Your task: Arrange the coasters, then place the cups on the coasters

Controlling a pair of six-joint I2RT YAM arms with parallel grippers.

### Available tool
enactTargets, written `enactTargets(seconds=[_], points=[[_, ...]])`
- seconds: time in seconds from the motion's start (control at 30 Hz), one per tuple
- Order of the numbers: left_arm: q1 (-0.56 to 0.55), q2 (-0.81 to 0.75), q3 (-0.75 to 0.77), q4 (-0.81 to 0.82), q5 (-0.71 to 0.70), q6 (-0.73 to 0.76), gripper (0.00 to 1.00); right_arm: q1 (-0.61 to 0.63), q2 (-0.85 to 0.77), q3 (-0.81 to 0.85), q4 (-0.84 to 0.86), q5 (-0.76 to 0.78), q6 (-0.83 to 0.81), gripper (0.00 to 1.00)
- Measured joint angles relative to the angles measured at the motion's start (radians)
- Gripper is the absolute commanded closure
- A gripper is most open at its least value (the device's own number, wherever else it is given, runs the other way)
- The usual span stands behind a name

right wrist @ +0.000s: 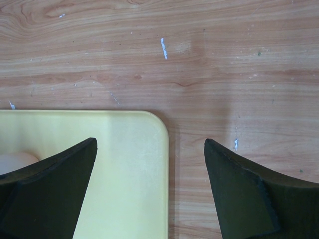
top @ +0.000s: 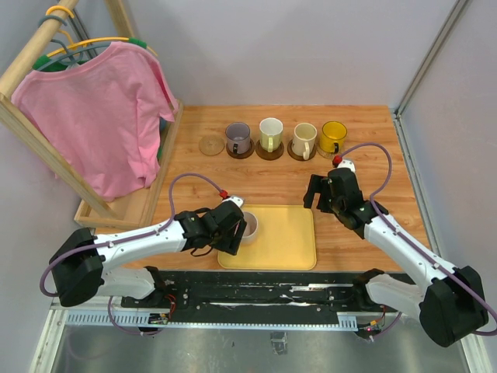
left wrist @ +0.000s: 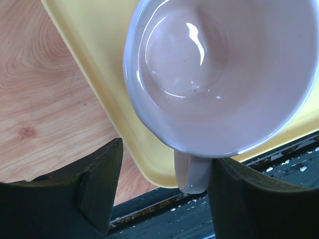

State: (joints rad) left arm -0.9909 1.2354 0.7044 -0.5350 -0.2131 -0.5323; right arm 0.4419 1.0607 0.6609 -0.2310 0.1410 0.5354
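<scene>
A pale pink cup (top: 249,226) (left wrist: 224,74) stands at the left end of the yellow tray (top: 289,242). My left gripper (top: 235,233) (left wrist: 167,159) is open astride its handle (left wrist: 192,174); the right finger touches the handle and the left finger stands apart. Along the back, the grey-purple cup (top: 238,137), white-greenish cup (top: 270,134) and cream cup each sit on a dark coaster, and the yellow cup on a tan one. One tan coaster (top: 210,145) lies bare to their left. My right gripper (top: 314,194) (right wrist: 149,142) hangs open and holds nothing above the tray's far right corner (right wrist: 149,124).
A wooden rack (top: 46,148) with a pink shirt (top: 97,116) on a hanger stands along the table's left side. Grey walls close the back and right. The arms' black base rail (top: 264,291) runs along the near edge.
</scene>
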Motion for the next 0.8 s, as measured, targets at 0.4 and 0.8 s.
enactTargets(seconds=[0.4, 0.8], points=[[0.0, 0.022, -0.015, 0.09, 0.018, 0.057, 0.43, 0.0, 0.0, 0.0, 0.002, -0.001, 0.0, 0.11], [-0.001, 0.023, -0.073, 0.161, 0.035, 0.056, 0.67, 0.0, 0.014, 0.0, 0.002, -0.011, 0.003, 0.11]])
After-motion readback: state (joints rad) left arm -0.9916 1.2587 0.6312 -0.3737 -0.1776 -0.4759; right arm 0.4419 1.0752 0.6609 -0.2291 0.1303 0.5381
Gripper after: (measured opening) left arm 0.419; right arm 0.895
